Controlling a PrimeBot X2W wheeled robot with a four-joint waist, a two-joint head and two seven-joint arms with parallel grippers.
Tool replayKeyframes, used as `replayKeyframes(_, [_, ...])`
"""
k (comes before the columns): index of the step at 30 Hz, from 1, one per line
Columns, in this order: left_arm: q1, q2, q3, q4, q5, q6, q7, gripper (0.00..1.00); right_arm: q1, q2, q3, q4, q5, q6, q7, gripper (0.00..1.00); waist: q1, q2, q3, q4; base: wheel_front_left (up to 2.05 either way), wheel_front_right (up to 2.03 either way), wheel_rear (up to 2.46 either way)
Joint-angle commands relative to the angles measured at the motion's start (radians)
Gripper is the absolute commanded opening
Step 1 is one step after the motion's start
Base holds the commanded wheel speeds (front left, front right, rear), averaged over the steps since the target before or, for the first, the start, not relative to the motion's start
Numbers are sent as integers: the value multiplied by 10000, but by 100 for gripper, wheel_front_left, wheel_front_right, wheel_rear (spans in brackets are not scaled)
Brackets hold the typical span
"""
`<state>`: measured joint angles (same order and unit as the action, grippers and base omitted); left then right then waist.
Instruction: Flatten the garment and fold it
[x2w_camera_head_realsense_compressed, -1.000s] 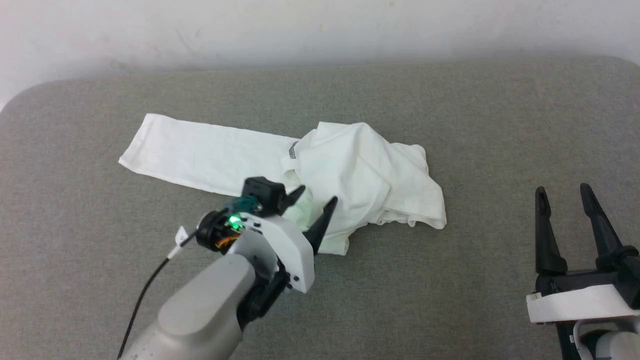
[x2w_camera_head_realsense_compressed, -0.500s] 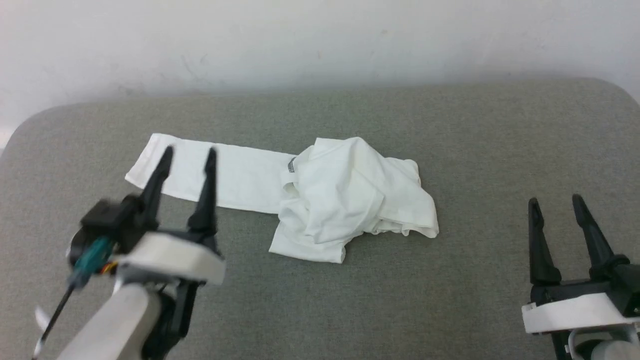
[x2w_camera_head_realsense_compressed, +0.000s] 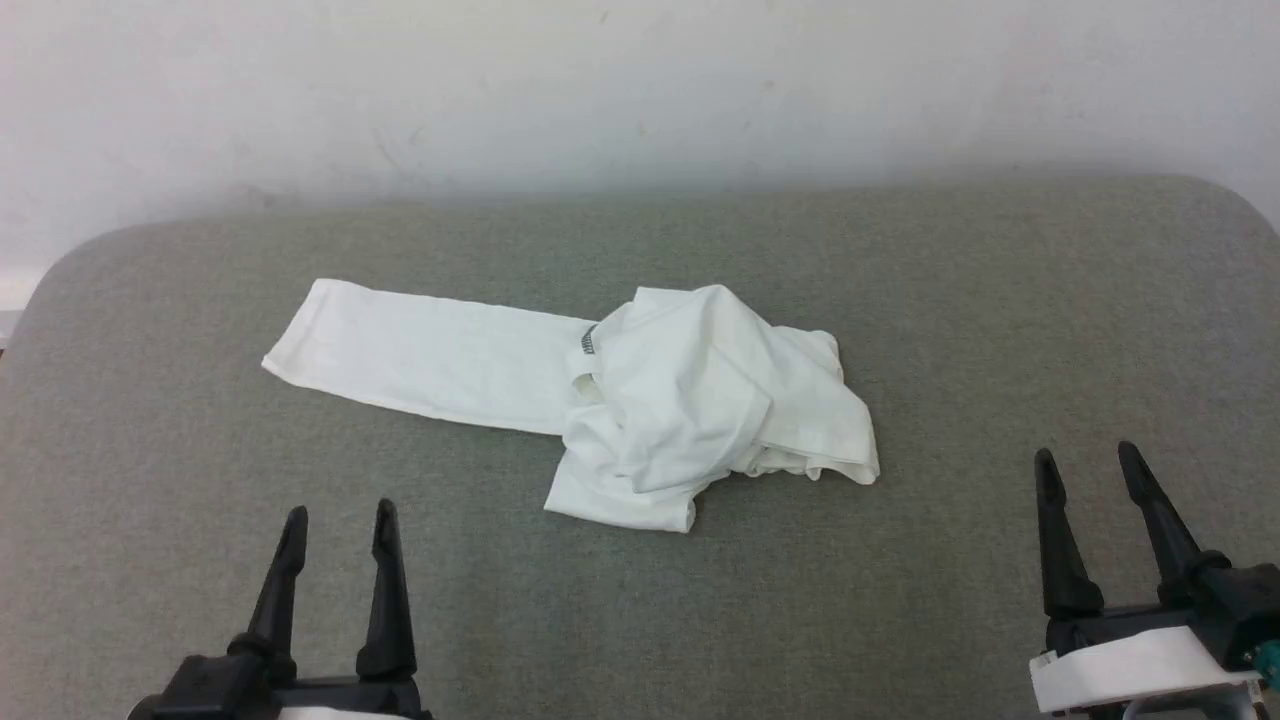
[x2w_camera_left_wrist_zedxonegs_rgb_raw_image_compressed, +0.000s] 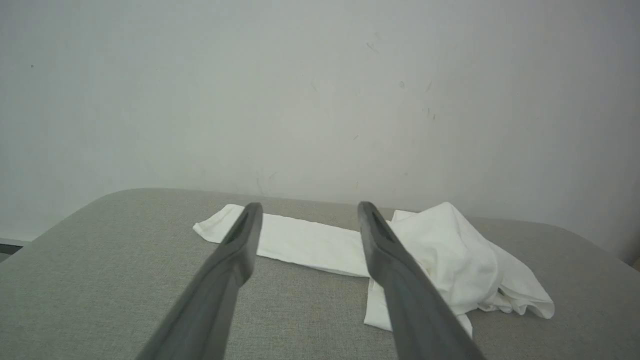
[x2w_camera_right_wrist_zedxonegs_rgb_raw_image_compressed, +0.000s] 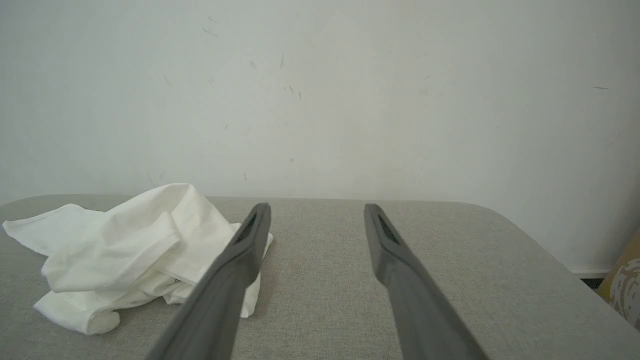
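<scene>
Grey woven padded surface (x2w_camera_head_realsense_compressed: 950, 330) with rounded far corners, backed by a scuffed white wall (x2w_camera_head_realsense_compressed: 640, 90); white garment (x2w_camera_head_realsense_compressed: 700, 400) near the middle of the surface, not flattened, body bunched in a rumpled heap of overlapping folds; one sleeve (x2w_camera_head_realsense_compressed: 420, 355) laid flat and straight toward the robot's left, cuff end farthest from the heap; short strip of grey stitching (x2w_camera_head_realsense_compressed: 587, 340) at the junction of sleeve and heap; left gripper (x2w_camera_head_realsense_compressed: 341, 510) at lower left of head view, fingers spread, grasping nothing, well apart from the garment; right gripper (x2w_camera_head_realsense_compressed: 1087, 452) at lower right, likewise released and empty, apart from the cloth; in left wrist view, left gripper (x2w_camera_left_wrist_zedxonegs_rgb_raw_image_compressed: 309, 205) spread before sleeve and bunched body; in right wrist view, right gripper (x2w_camera_right_wrist_zedxonegs_rgb_raw_image_compressed: 317, 205) spread, garment (x2w_camera_right_wrist_zedxonegs_rgb_raw_image_compressed: 130, 240) lying toward that view's left.
</scene>
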<state>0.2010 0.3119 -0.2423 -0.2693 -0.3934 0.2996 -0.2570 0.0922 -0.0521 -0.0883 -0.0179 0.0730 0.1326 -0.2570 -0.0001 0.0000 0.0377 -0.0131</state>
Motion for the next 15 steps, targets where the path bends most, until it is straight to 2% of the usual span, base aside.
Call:
replayKeyframes(1, [31, -185, 188, 114, 249, -295, -46, 100, 65, 18, 32, -21, 24, -19, -24, 100, 1, 0, -20, 133, 0, 0, 0])
replayKeyframes(7, [-155, -785, 713, 416, 746, -1191, -46, 100, -431, 18, 364, -244, -309, -19, 512, 100, 1, 0, 124, 439, 0, 0, 0])
replayKeyframes(15, [-445, -1499, 1305, 735, 1214, -2061, -47, 100, -2383, 15, 1748, 161, -639, -19, 2302, 100, 1, 0, 859, 831, 0, 0, 0])
